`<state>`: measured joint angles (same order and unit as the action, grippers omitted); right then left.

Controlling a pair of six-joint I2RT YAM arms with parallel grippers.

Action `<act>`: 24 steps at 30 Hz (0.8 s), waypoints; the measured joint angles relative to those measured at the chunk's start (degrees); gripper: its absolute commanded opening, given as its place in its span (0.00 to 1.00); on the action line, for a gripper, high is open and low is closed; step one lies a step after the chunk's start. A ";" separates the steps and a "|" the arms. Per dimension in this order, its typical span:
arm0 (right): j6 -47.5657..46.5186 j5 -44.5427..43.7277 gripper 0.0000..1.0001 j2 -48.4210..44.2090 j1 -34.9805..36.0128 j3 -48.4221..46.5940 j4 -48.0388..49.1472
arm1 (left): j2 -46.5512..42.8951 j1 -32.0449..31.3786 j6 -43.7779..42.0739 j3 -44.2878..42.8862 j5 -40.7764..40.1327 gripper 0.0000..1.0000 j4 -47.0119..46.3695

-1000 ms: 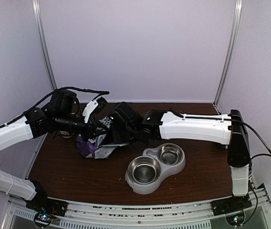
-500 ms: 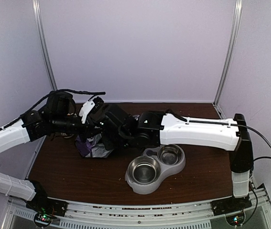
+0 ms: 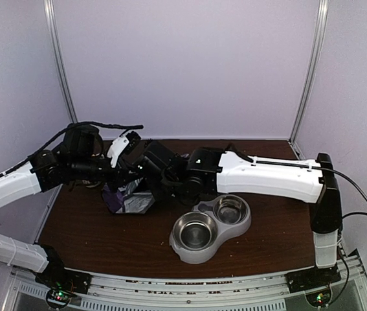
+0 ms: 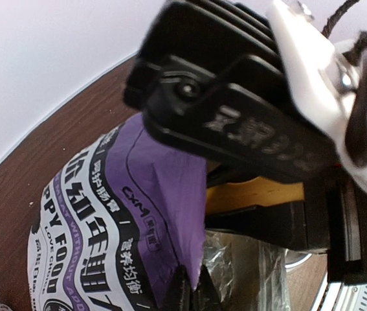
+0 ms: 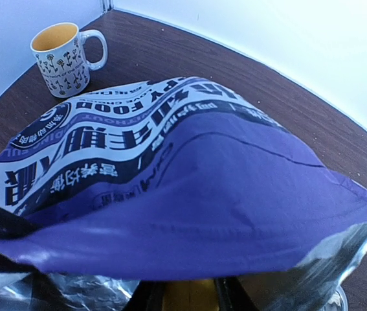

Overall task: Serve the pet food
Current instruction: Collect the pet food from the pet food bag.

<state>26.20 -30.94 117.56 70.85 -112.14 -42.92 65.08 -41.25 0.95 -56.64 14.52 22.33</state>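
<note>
A purple-and-white puppy food bag sits on the brown tabletop, a flowered mug behind it, a grey double bowl nearby.

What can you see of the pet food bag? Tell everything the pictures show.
The bag is a crinkly purple-and-white pouch printed "PUPPY FOOD", silvery inside. It sits on the dark wooden table, left of the double bowl, mouth open. The left gripper pinches its purple rim, while the right gripper reaches into the mouth.
</note>
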 measured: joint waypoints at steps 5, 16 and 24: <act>-0.57 4.76 0.00 1.42 -1.22 0.13 0.70 | 1.01 0.00 0.24 1.36 3.06 0.00 -3.06; -1.99 20.15 0.00 2.14 -3.26 1.11 3.23 | 0.72 0.02 2.19 5.22 5.57 0.00 -8.46; 1.38 32.28 0.00 -0.52 -5.60 5.46 7.61 | 0.74 0.00 2.89 5.22 4.87 0.00 -8.22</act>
<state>27.57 1.34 117.03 65.25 -106.67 -35.31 65.82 -41.25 3.84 -51.42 19.40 14.11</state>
